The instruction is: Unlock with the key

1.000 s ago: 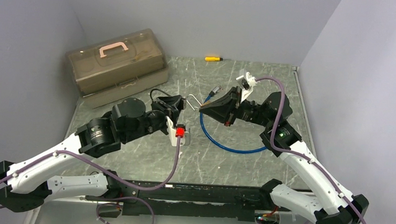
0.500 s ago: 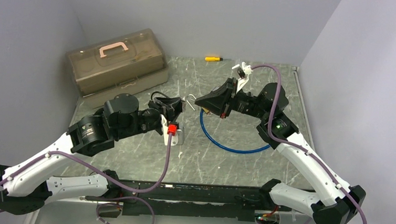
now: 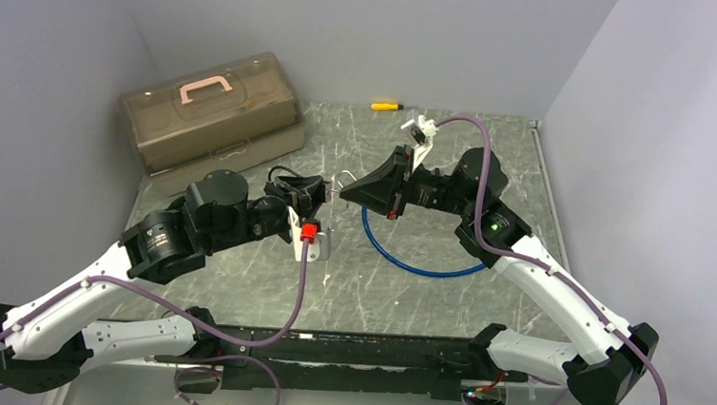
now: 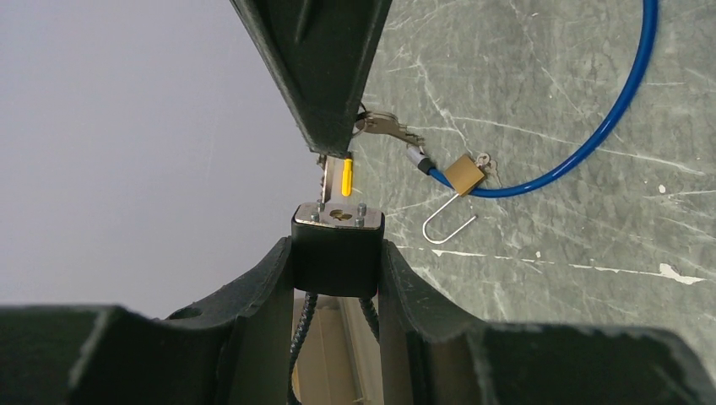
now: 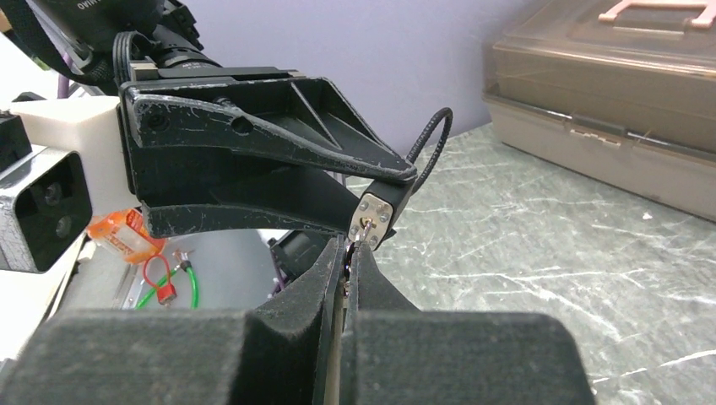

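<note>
**Two pincers, one keyhole: the key is at the lock's face**

Both of my pincers meet in the air above the desk (image 3: pixel 386 295), a little toward 11 o'clock from the middle of the overhead view. My left pincer (image 4: pixel 336 253) is clamped on the black padlock (image 4: pixel 338 217), with its silver keyhole face turned toward my right pincer (image 5: pixel 346 274). The right pincer is pressed together on the key (image 4: pixel 328 179).

From my left wrist, the key stands at 12 o'clock of that face, touching it or nearly so. I cannot tell whether the tip has entered the slot.

I judge this to be the insertion step. The next move calls for lining the blade up with the slot, pushing it fully home, then turning it while my left grip holds the body firm.

A brass padlock (image 4: pixel 464 175) with its shackle open lies on the desk at the end of a blue cable (image 4: pixel 608 126), toward 3 o'clock in that view.
</note>
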